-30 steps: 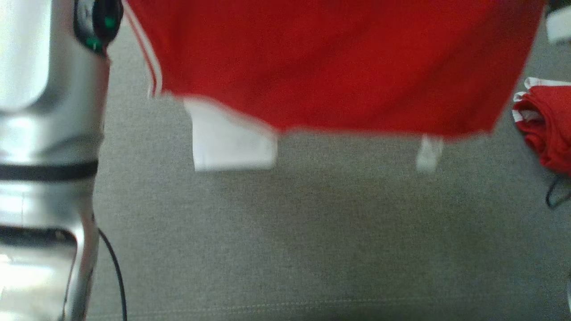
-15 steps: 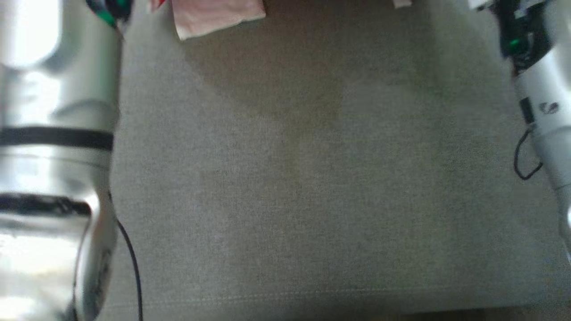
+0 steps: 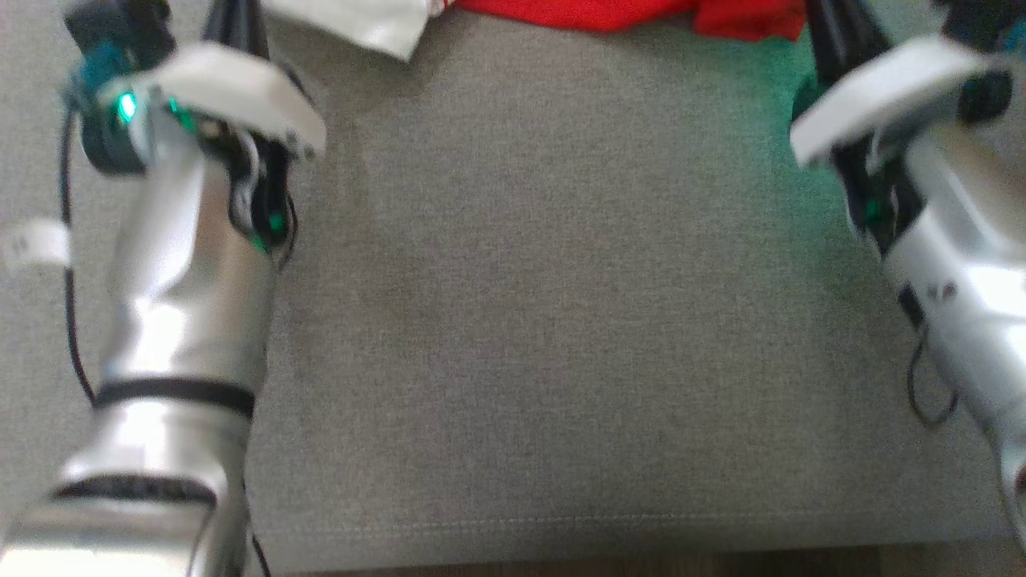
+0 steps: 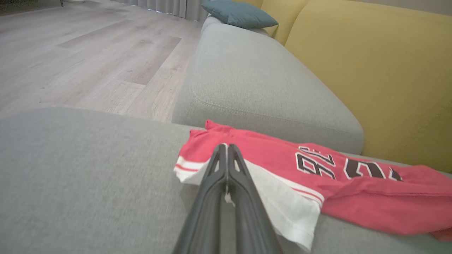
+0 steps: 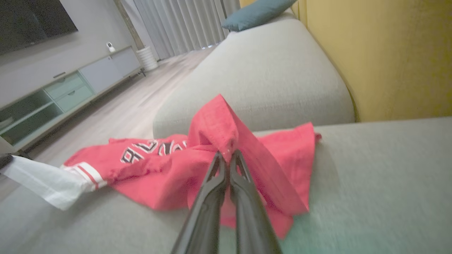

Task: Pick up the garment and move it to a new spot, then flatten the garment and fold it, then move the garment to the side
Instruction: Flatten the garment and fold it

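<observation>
Red garment (image 5: 159, 169) bunched at the sofa cushion's (image 3: 521, 320) far edge; your left hand (image 4: 226, 148) pinches its white sleeve (image 4: 282, 201), right hand (image 5: 226, 153) a raised fold; bare cushion spreads toward you.

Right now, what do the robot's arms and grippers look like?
Both forearms are shiny silver tubes: the left arm carries black bands, the right arm a small dark mark. Thin black cables loop beside each, green lights glow at the wrists. The left gripper and right gripper each have two long, dark, tapering fingers.
</observation>
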`<state>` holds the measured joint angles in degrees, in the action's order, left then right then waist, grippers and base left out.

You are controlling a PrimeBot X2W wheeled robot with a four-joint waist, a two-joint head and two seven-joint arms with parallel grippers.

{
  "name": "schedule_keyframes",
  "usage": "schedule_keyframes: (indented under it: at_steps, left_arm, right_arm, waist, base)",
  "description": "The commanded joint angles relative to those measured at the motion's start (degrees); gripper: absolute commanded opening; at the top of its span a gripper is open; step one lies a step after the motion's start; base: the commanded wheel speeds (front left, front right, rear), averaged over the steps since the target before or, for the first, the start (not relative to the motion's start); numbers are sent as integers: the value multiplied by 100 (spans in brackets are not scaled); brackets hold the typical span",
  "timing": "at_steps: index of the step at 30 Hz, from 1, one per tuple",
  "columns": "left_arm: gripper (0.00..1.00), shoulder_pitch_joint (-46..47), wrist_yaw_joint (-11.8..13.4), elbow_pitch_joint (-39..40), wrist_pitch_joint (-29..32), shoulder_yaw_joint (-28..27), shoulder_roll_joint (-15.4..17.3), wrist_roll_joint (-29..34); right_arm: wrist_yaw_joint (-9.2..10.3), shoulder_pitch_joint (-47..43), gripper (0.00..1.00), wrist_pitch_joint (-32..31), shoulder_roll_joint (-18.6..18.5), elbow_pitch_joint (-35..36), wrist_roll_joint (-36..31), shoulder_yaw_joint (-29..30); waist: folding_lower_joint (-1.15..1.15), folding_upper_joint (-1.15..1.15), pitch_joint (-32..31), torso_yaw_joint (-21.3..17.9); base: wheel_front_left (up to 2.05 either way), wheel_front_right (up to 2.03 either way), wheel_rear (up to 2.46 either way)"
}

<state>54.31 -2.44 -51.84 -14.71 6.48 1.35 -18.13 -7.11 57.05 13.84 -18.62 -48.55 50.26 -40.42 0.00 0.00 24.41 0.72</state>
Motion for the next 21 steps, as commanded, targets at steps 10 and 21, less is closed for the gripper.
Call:
schedule_keyframes:
  at_steps: [10,21]
  left_arm:
    - [0,-2476,-113,1691,-29,-308,184,250]
    - [0,-5122,322,4247,777,-515,363,164]
  right_arm:
    - [-37,-2093,0,103,-563,982,536,-93]
    - [-37,-4231,0,-522,-896,2314,327,1043]
  waist:
    - [0,0,-874,94]
    - [0,0,-1688,81]
  base:
    - [0,0,0]
    - [0,0,0]
